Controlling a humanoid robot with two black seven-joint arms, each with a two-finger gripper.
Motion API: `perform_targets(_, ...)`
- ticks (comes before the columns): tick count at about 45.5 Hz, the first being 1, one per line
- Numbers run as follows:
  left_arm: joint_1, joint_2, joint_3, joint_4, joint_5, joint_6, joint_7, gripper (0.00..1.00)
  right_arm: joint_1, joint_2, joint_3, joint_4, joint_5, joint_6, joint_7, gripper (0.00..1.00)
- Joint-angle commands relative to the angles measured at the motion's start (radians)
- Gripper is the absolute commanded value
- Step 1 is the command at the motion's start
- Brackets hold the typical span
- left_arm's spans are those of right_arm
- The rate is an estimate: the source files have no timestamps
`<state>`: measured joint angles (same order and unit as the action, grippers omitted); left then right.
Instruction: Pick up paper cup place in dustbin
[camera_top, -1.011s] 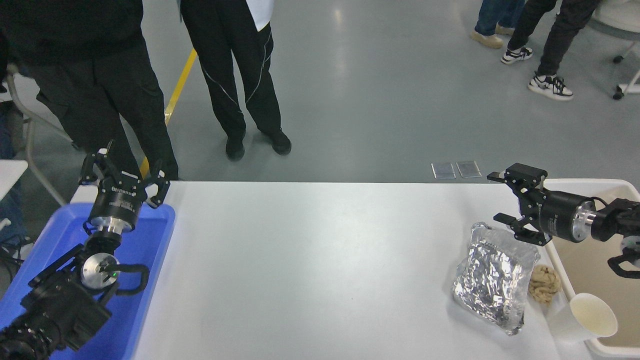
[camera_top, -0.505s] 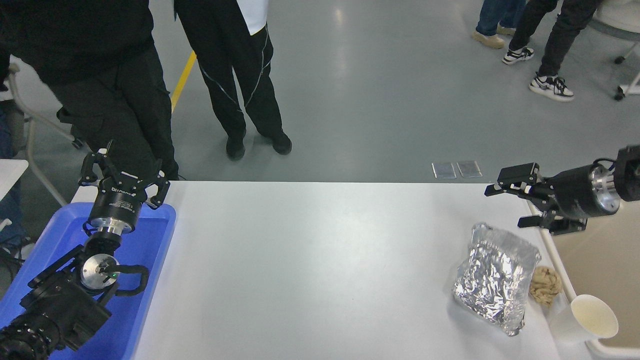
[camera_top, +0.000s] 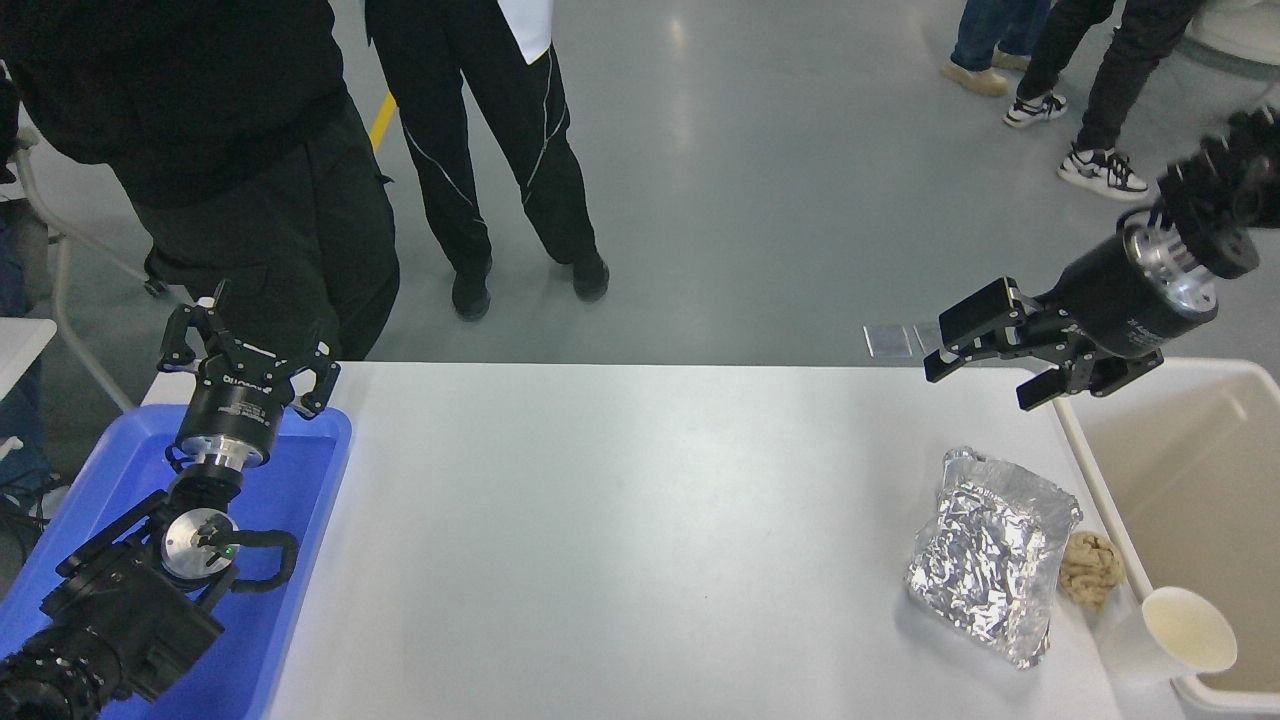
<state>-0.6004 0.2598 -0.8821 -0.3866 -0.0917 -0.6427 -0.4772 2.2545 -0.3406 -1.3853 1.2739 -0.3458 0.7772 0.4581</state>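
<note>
The paper cup (camera_top: 1168, 635) lies tilted at the table's front right, mouth toward the dustbin (camera_top: 1087, 470), leaning on its rim. The cream-beige dustbin stands off the table's right end. My right gripper (camera_top: 982, 372) hangs open and empty high above the table's far right corner, well away from the cup, its arm reaching in from the upper right. My left gripper (camera_top: 245, 350) is parked open over the blue tray at the lower left.
A crumpled silver foil bag (camera_top: 988, 555) and a tan paper wad (camera_top: 1090, 568) lie just left of the cup. The blue tray (camera_top: 300, 520) sits at the table's left end. People stand beyond the far edge.
My right arm has swung upward and back, lifting the open gripper from just above the foil bag to high over the table's far right corner. The cup has not moved.
</note>
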Motion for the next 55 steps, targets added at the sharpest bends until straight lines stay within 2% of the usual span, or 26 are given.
perform_targets(1, -0.001, 0.001, -0.001, 0.000, 0.000, 0.000, 0.000, 0.98, 0.157, 0.035, -0.083, 0.076, -0.016, 0.008, -0.007, 1.00)
perform_targets(8, -0.001, 0.001, -0.001, 0.000, 0.001, 0.000, 0.000, 0.98, 0.243, -0.006, -0.086, 0.113, 0.010, 0.008, -0.006, 1.00)
perform_targets(17, -0.001, 0.001, -0.001, -0.002, 0.001, 0.000, 0.000, 0.98, 0.266, -0.035, -0.100, 0.108, 0.151, 0.008, -0.006, 1.00)
perform_targets(38, -0.001, 0.001, -0.001, 0.000, 0.001, 0.000, 0.002, 0.98, 0.255, -0.028, -0.156, 0.113, 0.159, 0.008, -0.018, 1.00)
perform_targets(41, -0.001, 0.001, -0.001, 0.000, 0.001, 0.000, 0.000, 0.98, 0.252, -0.021, -0.156, 0.111, 0.157, 0.008, -0.073, 1.00)
perform_targets(43, -0.001, 0.001, -0.001, 0.000, 0.001, 0.000, 0.000, 0.98, 0.252, -0.017, -0.156, 0.111, 0.157, 0.008, -0.143, 1.00)
perform_targets(46, -0.001, 0.001, -0.001, 0.000, 0.001, 0.000, 0.002, 0.98, 0.250, -0.015, -0.152, 0.113, 0.159, 0.008, -0.274, 1.00)
perform_targets(49, -0.001, 0.001, -0.001, 0.000, 0.001, 0.000, 0.000, 0.98, 0.244, -0.015, -0.152, 0.111, 0.156, 0.008, -0.361, 1.00)
perform_targets(51, -0.001, 0.001, -0.001, 0.000, 0.001, 0.000, 0.000, 0.98, 0.243, -0.020, -0.152, 0.108, 0.156, 0.008, -0.378, 1.00)
perform_targets(55, -0.001, 0.001, -0.001, 0.000, 0.000, 0.000, 0.000, 0.98, 0.244, -0.024, -0.152, 0.108, 0.156, 0.008, -0.380, 1.00)
